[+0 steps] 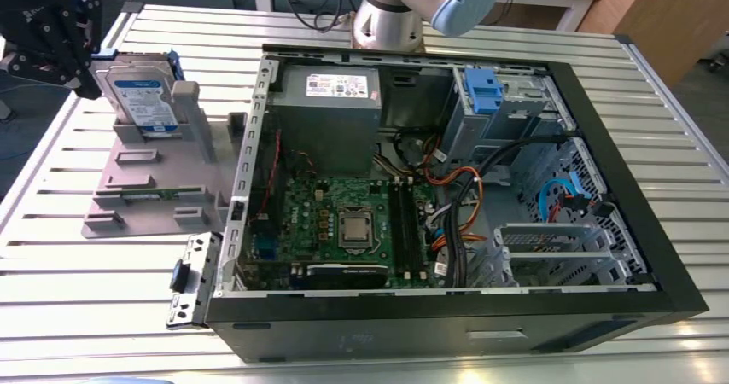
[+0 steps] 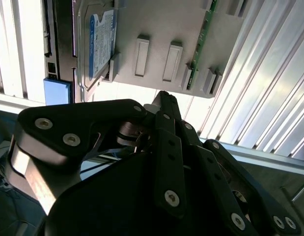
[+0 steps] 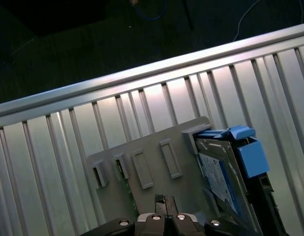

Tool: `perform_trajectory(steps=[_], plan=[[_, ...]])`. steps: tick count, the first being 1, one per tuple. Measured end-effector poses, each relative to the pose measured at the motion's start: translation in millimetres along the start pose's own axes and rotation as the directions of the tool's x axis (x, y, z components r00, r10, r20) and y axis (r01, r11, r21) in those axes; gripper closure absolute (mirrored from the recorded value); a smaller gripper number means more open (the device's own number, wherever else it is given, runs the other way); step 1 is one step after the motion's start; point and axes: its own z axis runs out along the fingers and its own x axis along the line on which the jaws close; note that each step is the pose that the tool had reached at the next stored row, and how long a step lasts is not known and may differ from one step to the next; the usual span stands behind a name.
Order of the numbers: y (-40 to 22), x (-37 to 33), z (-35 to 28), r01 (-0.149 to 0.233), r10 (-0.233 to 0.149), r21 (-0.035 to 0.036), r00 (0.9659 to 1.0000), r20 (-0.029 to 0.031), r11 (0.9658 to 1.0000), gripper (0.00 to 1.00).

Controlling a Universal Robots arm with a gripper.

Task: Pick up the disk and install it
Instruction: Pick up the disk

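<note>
Disk (image 1: 142, 98) upright in holder (image 1: 154, 177) — gripper (image 1: 80, 72) beside it, seemingly apart.

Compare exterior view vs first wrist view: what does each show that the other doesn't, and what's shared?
Exterior view: the open computer case with its motherboard and power supply, plus the arm's base.
First wrist view: dark floor past the table edge.
Both: the disk upright in its grey holder, the slatted table, the gripper.

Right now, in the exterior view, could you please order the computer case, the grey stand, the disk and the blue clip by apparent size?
Largest to smallest:
1. computer case
2. grey stand
3. disk
4. blue clip
No two look alike in size.
</note>
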Motion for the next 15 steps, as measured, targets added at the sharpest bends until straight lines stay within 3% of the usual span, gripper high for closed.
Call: perform_trajectory(steps=[15], plan=[[0.0, 0.0, 0.0, 0.029, -0.029, -0.0007, 0.9996, -0.0012, 0.9996, 0.89]])
